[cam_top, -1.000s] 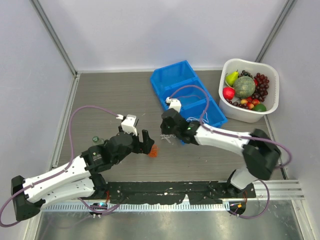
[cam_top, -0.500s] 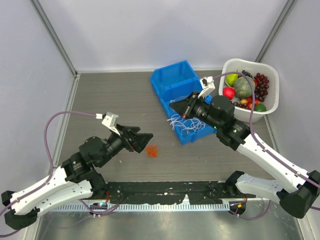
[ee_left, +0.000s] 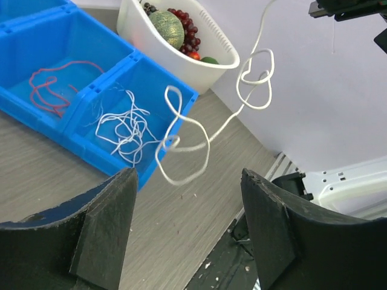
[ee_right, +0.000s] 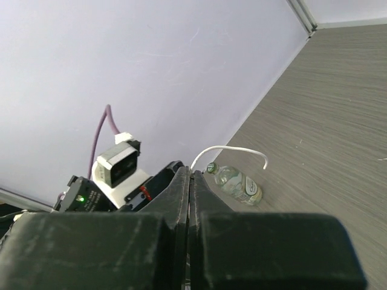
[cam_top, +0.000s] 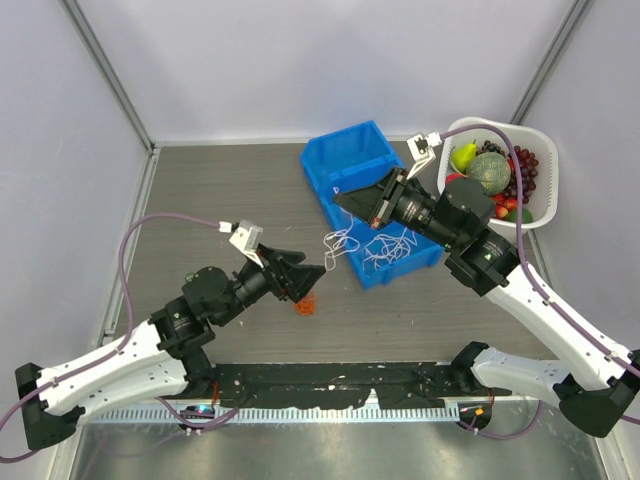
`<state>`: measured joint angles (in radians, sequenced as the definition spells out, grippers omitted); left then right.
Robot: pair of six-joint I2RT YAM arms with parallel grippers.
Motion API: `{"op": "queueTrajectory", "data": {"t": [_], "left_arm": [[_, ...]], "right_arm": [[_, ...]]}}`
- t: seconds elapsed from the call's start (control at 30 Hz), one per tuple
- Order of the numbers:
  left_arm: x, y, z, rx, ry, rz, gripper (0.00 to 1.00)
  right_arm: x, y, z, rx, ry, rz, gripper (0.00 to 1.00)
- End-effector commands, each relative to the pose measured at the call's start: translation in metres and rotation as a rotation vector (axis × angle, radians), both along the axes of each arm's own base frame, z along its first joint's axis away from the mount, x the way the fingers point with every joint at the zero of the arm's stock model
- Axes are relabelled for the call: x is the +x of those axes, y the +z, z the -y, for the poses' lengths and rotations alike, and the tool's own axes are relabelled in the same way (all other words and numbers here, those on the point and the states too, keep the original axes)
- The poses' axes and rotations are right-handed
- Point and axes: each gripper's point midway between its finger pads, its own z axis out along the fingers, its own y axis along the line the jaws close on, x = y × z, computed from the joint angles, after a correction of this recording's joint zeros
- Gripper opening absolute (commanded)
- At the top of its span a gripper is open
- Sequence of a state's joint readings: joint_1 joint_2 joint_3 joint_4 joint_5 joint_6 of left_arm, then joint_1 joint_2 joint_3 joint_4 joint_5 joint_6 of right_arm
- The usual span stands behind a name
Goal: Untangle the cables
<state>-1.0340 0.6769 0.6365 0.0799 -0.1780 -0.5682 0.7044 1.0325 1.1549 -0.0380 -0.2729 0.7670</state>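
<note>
My right gripper is shut on a thin white cable and holds it in the air over the blue bin's left edge. The cable dangles in curly loops in the left wrist view. Its short end sticks out past the shut tips in the right wrist view. My left gripper is open and empty, just left of and below the dangling cable, and shows in its own view. An orange-red cable lies bunched on the table beside it. More white cables and a pinkish cable lie in separate bin compartments.
The blue bin sits at the back centre. A white basket of fruit stands to its right. A small plastic bottle lies on the table by the left arm. Grey walls close in the left, back and right.
My right gripper has risen and drawn back over the bin, lifting the white cable off the table. My left gripper has lifted and moved right.
</note>
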Motion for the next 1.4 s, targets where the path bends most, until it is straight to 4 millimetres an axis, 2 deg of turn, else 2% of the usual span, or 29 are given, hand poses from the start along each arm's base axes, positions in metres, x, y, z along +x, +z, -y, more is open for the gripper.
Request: {"op": "queueTrajectory", "data": {"t": [0.0, 0.2, 0.3, 0.37, 0.47, 0.53, 0.63, 0.87, 1.0, 1.1, 1.2, 1.23, 1.27, 1.3, 1.37], "left_arm": [[-0.002, 0.026, -0.001, -0.15, -0.003, 0.026, 0.75], [0.002, 0.023, 0.005, -0.228, 0.007, -0.054, 0.74], [0.015, 0.017, 0.008, -0.282, 0.065, -0.2, 0.74], [0.021, 0.018, 0.011, -0.325, 0.049, -0.268, 0.73], [0.021, 0.029, 0.019, -0.455, -0.049, -0.309, 0.73], [0.024, 0.028, 0.023, -0.486, -0.078, -0.338, 0.72], [0.025, 0.023, 0.032, -0.467, -0.109, -0.363, 0.65], [0.034, 0.018, 0.05, -0.445, -0.135, -0.397, 0.55], [0.039, 0.011, 0.056, -0.426, -0.137, -0.413, 0.44], [0.045, -0.003, 0.054, -0.403, -0.105, -0.429, 0.31], [0.054, -0.03, 0.05, -0.342, -0.041, -0.475, 0.17], [0.057, -0.042, 0.048, -0.315, -0.016, -0.497, 0.13], [0.059, -0.053, 0.046, -0.286, 0.007, -0.51, 0.09], [0.061, -0.066, 0.044, -0.255, 0.032, -0.52, 0.05], [0.063, -0.095, 0.037, -0.187, 0.076, -0.556, 0.01]], "right_arm": [[-0.009, 0.03, 0.0, 0.056, 0.042, 0.048, 0.01], [-0.012, 0.029, -0.001, 0.049, 0.056, 0.055, 0.01], [-0.013, 0.028, -0.001, 0.048, 0.059, 0.057, 0.01], [-0.013, 0.028, -0.001, 0.046, 0.063, 0.056, 0.01], [-0.014, 0.026, -0.002, 0.044, 0.068, 0.056, 0.01], [-0.015, 0.026, -0.001, 0.044, 0.071, 0.054, 0.01], [-0.017, 0.032, -0.001, 0.065, 0.077, 0.075, 0.01], [-0.019, 0.034, 0.001, 0.069, 0.079, 0.081, 0.01], [-0.02, 0.034, 0.0, 0.069, 0.082, 0.079, 0.01], [-0.023, 0.038, 0.001, 0.074, 0.09, 0.088, 0.01], [-0.026, 0.046, 0.004, 0.08, 0.089, 0.105, 0.01], [-0.026, 0.049, 0.005, 0.079, 0.087, 0.113, 0.01], [-0.029, 0.06, 0.007, 0.089, 0.083, 0.141, 0.01], [-0.029, 0.057, 0.009, 0.072, 0.078, 0.128, 0.01], [-0.03, 0.069, 0.015, 0.069, 0.055, 0.161, 0.01]]}}
